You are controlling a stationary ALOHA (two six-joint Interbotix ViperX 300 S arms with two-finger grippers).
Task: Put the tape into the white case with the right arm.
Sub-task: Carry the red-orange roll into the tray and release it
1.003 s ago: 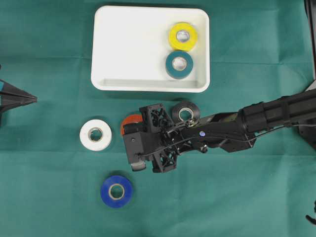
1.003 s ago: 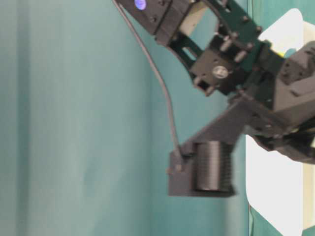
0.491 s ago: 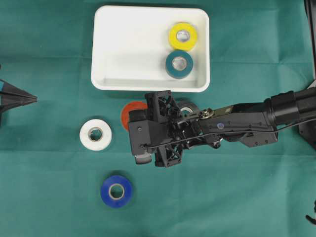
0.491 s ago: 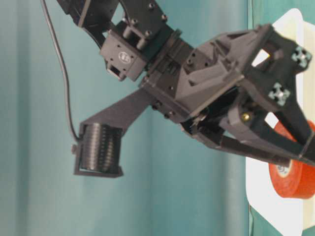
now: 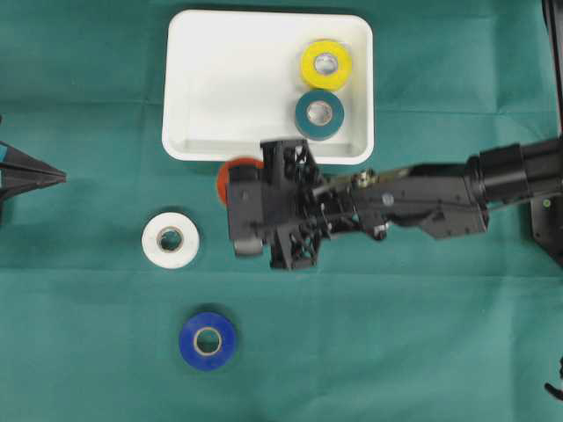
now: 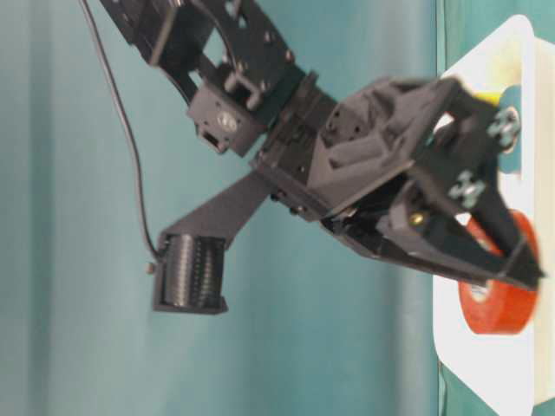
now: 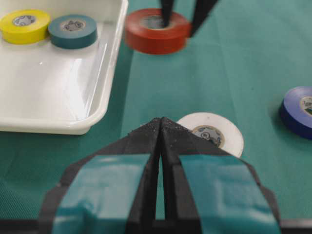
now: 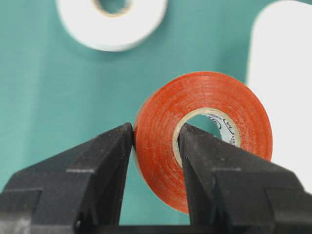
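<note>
Overhead exterior: white case (image 5: 237, 97) at top centre on the green counter (image 5: 422, 334), holding a yellow tape roll (image 5: 325, 64) and, just beside it, a teal tape roll (image 5: 318, 114). Below the case's near rim, red tape roll (image 5: 234, 172) peeking out from under the right arm (image 5: 422, 198), which reaches in from the right edge. Right pincer itself hidden beneath the black wrist block. White tape roll (image 5: 171, 239) and blue tape roll (image 5: 208, 340) flat on the cloth, well apart, left of and below the arm. Left pincer (image 5: 53, 176) at the left edge, tips meeting in a point.

Table-level exterior: right pincer (image 6: 512, 276) clamped on the red tape roll (image 6: 499, 299), roll lifted and tilted in front of the white case (image 6: 486, 364). Slightly blurred.

Left wrist: left pincer (image 7: 161, 126) pressed together, nothing between its fingers, light-blue pads on top. White tape roll (image 7: 214, 134) just beyond the tips, blue tape roll (image 7: 297, 109) at the right edge. Red tape roll (image 7: 157, 30) just beside the case's (image 7: 97, 97) rim, outside it, two black fingers reaching down to it. Yellow (image 7: 23, 24) and teal (image 7: 73, 30) rolls inside the case.

Right wrist: right pincer (image 8: 156, 141) pinching the red tape roll's (image 8: 204, 97) wall, one finger outside, one inside the core. White case (image 8: 285, 73) at right, white tape roll (image 8: 112, 22) above.
</note>
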